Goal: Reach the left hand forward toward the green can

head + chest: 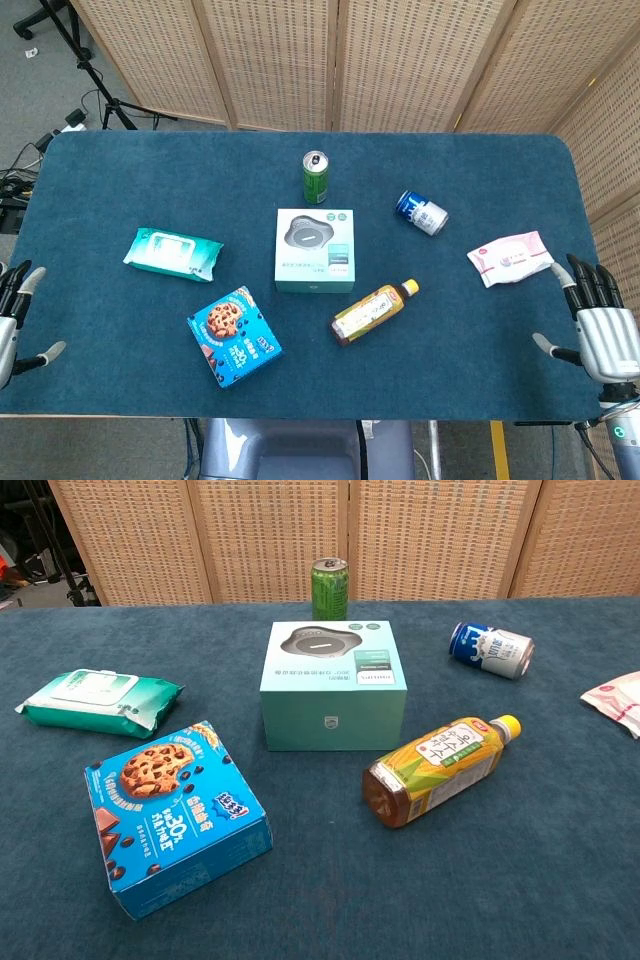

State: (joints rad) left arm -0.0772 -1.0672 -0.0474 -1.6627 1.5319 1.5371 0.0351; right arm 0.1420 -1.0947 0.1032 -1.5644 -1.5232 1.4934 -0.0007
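Note:
The green can (316, 178) stands upright at the far middle of the blue table, just behind a pale teal box (314, 250). In the chest view the green can (329, 589) rises behind the teal box (333, 685). My left hand (12, 322) sits at the table's near left edge, fingers apart and holding nothing, far from the can. At the near right edge my right hand (600, 325) is open too, fingers spread. Neither hand shows in the chest view.
A wet-wipes pack (172, 254) lies left of the box, a blue cookie box (233, 336) in front of it. A yellow tea bottle (372, 312) lies on its side, a blue-white can (421, 213) and a pink-white pack (510, 258) to the right.

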